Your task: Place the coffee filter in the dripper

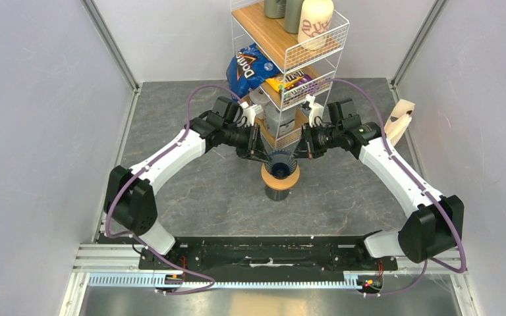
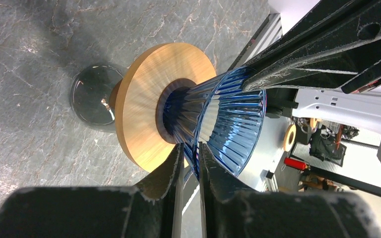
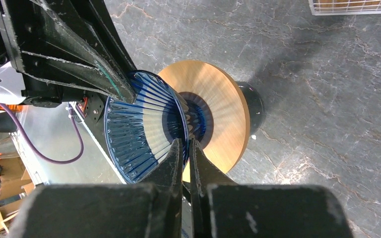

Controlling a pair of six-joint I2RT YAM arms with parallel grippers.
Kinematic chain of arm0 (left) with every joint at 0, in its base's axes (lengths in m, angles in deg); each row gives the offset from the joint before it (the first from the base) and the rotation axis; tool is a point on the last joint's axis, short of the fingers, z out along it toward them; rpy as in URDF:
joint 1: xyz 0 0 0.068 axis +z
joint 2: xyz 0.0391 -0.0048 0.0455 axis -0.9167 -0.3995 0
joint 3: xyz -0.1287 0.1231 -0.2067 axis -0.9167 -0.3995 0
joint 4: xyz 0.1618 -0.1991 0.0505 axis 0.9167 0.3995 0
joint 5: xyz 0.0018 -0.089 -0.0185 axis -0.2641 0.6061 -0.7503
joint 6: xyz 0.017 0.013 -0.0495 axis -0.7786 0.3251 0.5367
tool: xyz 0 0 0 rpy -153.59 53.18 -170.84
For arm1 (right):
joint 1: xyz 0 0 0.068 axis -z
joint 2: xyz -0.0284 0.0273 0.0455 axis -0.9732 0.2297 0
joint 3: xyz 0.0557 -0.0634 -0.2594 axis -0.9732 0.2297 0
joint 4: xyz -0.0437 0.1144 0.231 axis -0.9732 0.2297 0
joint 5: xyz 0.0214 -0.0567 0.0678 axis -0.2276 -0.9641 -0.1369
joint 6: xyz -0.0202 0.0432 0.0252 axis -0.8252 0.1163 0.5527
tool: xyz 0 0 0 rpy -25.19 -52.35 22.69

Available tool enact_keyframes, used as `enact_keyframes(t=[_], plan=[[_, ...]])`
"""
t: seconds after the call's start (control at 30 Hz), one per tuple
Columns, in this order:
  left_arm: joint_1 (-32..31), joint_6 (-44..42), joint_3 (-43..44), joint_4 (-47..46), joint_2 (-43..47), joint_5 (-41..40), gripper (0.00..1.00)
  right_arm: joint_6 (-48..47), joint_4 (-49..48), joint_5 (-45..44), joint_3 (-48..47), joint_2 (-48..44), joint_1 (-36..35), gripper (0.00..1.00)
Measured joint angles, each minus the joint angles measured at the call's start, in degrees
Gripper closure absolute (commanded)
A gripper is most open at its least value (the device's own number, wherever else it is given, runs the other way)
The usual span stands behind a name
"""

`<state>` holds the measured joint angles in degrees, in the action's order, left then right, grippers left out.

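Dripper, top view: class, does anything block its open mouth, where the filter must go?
Nothing visible lies inside the dripper. The left tool and right tool each pinch its rim from opposite sides, so only their fingertips crowd the edges of the opening; the centre is open.

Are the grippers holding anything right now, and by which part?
Both hold the dripper by its rim, the left gripper and the right gripper on opposite sides.
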<state>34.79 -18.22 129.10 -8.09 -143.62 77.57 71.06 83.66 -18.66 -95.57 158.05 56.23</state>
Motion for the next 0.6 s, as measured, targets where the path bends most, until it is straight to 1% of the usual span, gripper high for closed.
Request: enact_keyframes(t=[0.17,0.4,0.6], plan=[[-0.55,-0.07,0.0,0.07,0.63,-1.33,0.79,-0.33,-0.42,-0.42,0.22,0.02,0.0,1.0],[-1.6,-0.46,0.0,0.11,1.2,-3.3,0.79,-0.63,-1.07,-0.87,0.7,-0.04,-0.04,1.0],[-1.7,-0.5,-0.02,0.13,1.25,-3.85,0.82,-0.76,-1.51,-1.9,0.81,-0.11,-0.46,1.0]])
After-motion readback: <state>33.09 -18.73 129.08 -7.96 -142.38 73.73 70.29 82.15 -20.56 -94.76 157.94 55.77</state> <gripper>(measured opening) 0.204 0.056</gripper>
